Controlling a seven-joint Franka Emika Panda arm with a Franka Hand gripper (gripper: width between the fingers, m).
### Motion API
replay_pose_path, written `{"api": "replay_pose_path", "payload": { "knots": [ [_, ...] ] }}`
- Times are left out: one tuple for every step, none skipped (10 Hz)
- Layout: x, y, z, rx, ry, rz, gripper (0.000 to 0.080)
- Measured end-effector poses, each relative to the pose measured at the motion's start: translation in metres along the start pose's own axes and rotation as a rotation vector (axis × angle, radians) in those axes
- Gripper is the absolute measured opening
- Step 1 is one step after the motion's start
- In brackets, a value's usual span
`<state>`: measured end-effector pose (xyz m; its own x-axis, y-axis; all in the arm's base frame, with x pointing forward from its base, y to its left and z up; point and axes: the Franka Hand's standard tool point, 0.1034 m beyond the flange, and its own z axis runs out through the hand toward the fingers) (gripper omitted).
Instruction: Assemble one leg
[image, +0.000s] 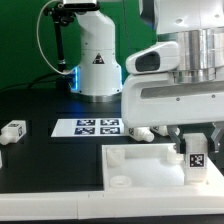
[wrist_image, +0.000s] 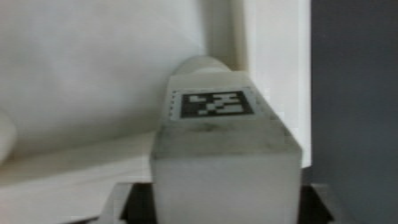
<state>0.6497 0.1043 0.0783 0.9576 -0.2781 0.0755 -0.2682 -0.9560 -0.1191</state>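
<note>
Gripper (image: 196, 150) closed on the leg (image: 195, 160), held upright with its long axis vertical directly below the wrist, at the exterior view's right over the near right corner of the white panel (image: 140, 165), apparently for seating downward.

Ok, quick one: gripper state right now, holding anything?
Gripper: jaws closed on the leg, held upright over the white panel.
</note>
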Motion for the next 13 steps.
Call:
{"api": "replay_pose_path", "payload": {
  "knots": [
    [0.0001,0.0009,0.0007,-0.004,0.006,0.126,0.0285],
    [-0.0010,0.0017,0.0007,-0.019,0.009,0.287,0.0285],
    [-0.0034,0.0010,0.0006,-0.044,-0.005,0.481,0.0285],
    [-0.0047,-0.0004,0.0001,-0.071,-0.028,0.707,0.0285],
    [-0.0038,0.0018,0.0007,-0.065,-0.046,0.931,0.0285],
    [-0.0040,0.0039,0.0013,-0.055,-0.057,1.102,0.0285],
    [-0.0045,0.0045,0.0015,-0.058,-0.056,1.195,0.0285],
    [-0.0046,0.0050,0.0016,-0.060,-0.056,1.215,0.0285],
    [-0.0044,0.0050,0.0016,-0.058,-0.055,1.201,0.0285],
    [-0.0042,0.0043,0.0018,-0.056,-0.054,1.191,0.0436],
    [-0.0049,0.0046,0.0027,-0.067,-0.041,0.980,0.0577],
    [-0.0062,0.0012,0.0038,-0.069,-0.033,0.749,0.0577],
    [-0.0078,-0.0042,0.0061,-0.058,-0.017,0.503,0.0635]
  ]
}}
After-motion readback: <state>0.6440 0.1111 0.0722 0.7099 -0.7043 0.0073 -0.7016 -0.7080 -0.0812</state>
